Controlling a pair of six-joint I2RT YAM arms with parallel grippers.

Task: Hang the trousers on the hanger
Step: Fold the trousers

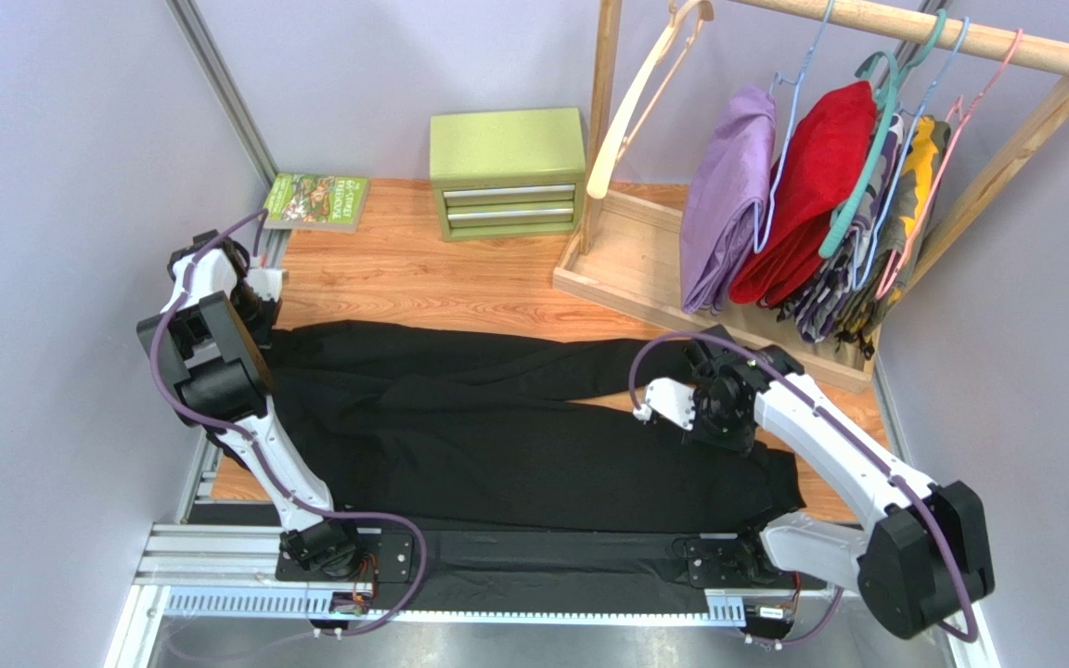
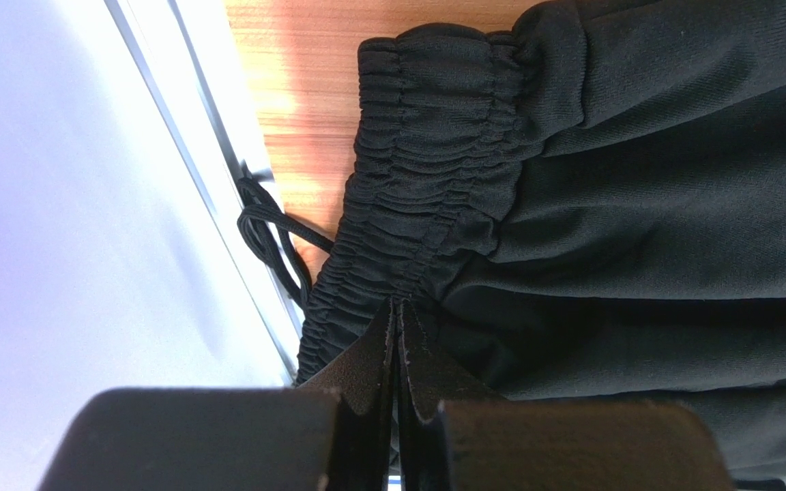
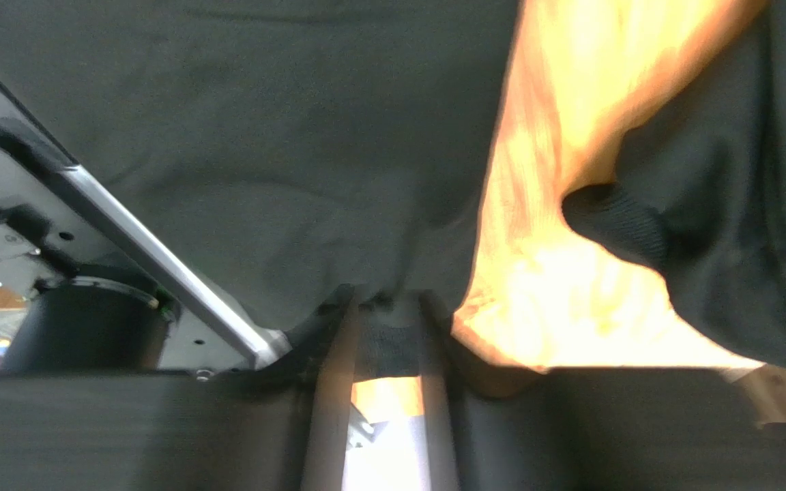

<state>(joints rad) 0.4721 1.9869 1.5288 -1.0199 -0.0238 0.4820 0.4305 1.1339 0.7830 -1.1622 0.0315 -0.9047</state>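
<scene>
The black trousers point(image 1: 498, 425) lie spread across the wooden table, waistband at the left, legs running right. My left gripper point(image 1: 256, 304) is at the waistband. In the left wrist view it point(image 2: 399, 309) is shut, pinching the gathered elastic waistband point(image 2: 418, 194). My right gripper point(image 1: 660, 404) is at the leg end. In the right wrist view it point(image 3: 389, 312) is partly open over a fold of the black cloth point(image 3: 264, 133), with cloth showing between the fingers point(image 3: 338, 368). The pale beige wooden hanger point(image 1: 645, 91) hangs at the left end of the rack, apart from both grippers.
A wooden clothes rack point(image 1: 917, 28) at the back right holds purple point(image 1: 722, 195) and red point(image 1: 812, 181) garments on thin hangers; its base point(image 1: 638, 265) borders the trousers. A green drawer box point(image 1: 507, 170) and a book point(image 1: 317, 201) stand at the back. A black drawstring point(image 2: 274, 240) lies by the left wall rail.
</scene>
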